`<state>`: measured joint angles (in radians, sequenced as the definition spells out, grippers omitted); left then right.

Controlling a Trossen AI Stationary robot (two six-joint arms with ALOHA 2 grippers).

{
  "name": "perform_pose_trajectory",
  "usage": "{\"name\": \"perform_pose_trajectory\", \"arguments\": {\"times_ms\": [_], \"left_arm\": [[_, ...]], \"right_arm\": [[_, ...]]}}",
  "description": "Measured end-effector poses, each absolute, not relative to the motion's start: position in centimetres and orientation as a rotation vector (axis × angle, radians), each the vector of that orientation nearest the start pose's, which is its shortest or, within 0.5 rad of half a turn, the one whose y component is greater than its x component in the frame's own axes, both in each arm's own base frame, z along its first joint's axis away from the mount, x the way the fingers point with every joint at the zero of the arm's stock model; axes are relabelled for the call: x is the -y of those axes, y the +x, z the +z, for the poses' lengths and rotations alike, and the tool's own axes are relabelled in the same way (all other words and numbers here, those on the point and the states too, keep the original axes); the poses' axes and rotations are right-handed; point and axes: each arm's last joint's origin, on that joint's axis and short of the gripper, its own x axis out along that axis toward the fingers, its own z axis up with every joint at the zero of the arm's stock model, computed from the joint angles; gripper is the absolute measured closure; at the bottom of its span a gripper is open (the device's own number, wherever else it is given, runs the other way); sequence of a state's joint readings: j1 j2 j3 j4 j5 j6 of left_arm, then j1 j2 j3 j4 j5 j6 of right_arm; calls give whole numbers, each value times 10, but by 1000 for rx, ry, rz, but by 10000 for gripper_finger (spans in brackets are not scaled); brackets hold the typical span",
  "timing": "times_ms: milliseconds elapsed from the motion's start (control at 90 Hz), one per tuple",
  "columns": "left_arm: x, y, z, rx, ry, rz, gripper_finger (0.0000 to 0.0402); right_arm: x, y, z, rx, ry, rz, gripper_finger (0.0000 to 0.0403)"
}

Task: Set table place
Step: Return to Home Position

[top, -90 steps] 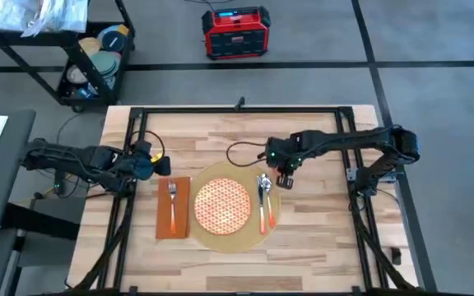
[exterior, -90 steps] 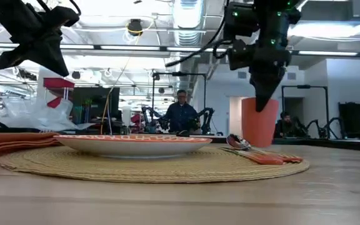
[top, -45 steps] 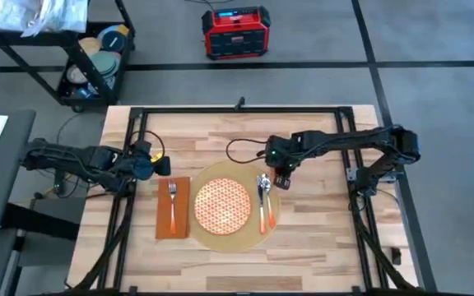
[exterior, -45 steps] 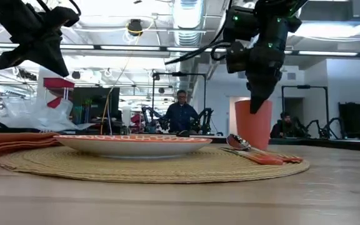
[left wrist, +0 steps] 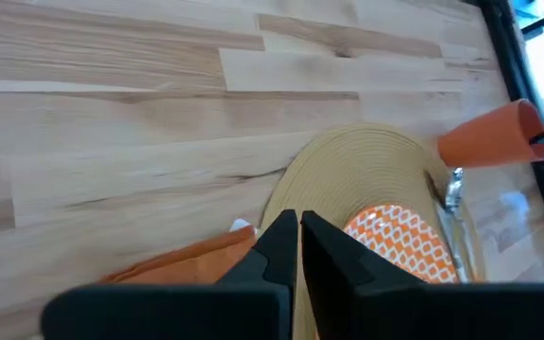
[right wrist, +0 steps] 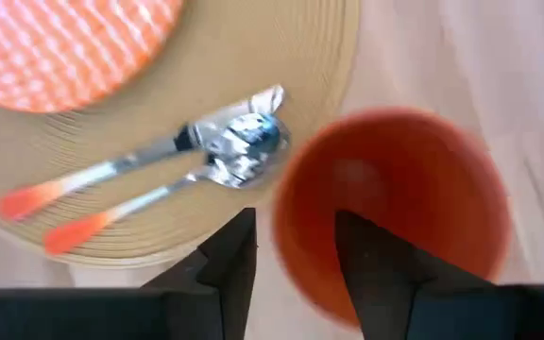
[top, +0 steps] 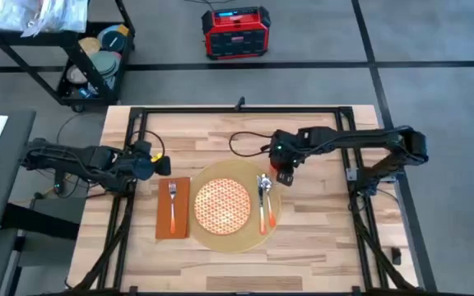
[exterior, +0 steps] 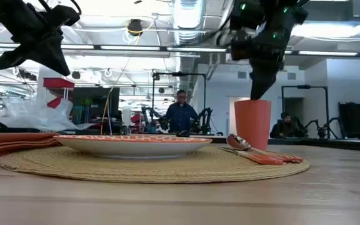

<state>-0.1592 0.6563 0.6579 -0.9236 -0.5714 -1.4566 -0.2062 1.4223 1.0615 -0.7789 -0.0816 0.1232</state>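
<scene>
The setting looked all but finished. On the desk [top: 319, 238] the woven placemat [top: 225, 170] lay near the middle, towards the front edge. The orange-and-white plate [top: 222, 203] sat centred on it. The orange napkin [top: 179, 218] lay flat on the wood, touching the mat's left edge, and the orange cup [exterior: 252, 123] stood upright just off the mat's upper right. Two orange-handled utensils [top: 265, 205] rested side by side on the mat to the right of the plate, and a fork [top: 172, 197] lay on the napkin.

The right gripper [right wrist: 296, 255] hung directly above the cup with its fingers spread astride its rim, one inside and one outside. Whether they brushed the rim could not be told. The left gripper [left wrist: 298, 241] waited over the desk's left edge near the napkin, fingers pressed together on nothing. Judging by this, only pulling the right arm back to rest remained.

The desk was pale planks in a black frame, bare around the setting. Beyond it was grey floor with a cart [top: 89, 66] and a red power unit [top: 235, 33]. A person [exterior: 181, 115] stood far off in the room behind.
</scene>
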Motion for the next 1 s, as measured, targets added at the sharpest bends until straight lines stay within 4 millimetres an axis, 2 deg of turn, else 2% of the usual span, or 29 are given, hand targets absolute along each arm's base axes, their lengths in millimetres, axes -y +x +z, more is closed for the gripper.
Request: {"name": "perform_pose_trajectory", "arguments": {"times_ms": [156, 278, 367, 456, 589, 700, 789, 856, 900, 1000], "left_arm": [[3, 123, 262, -321, -945, 795, 402], [2, 131, 275, -228, -722, 724, 402], [-2, 135, 282, -198, -610, 710, 402], [-4, 137, 276, -178, -582, 676, 402], [-5, 140, 247, -88, -599, 592, 402], [-3, 138, 215, 48, -662, 485, 402], [-4, 132, 185, 128, -743, 442, 402], [-3, 128, 166, 147, -793, 417, 402], [-3, 129, 167, 144, -818, 396, 402], [-1, 129, 158, 17, -750, 386, 402]], "right_arm": [[47, 235, 280, -1046, 237, -154, 269], [37, 196, 304, -1015, 139, -52, 268], [34, 168, 309, -920, 113, -11, 268], [32, 143, 297, -776, 182, -5, 268], [30, 119, 259, -574, 380, -56, 269], [29, 112, 238, -357, 496, -63, 269], [29, 112, 234, -149, 514, -38, 269], [29, 110, 225, -71, 526, -34, 269], [29, 110, 218, -49, 538, -39, 269], [26, 109, 205, -25, 565, -37, 269]]}}
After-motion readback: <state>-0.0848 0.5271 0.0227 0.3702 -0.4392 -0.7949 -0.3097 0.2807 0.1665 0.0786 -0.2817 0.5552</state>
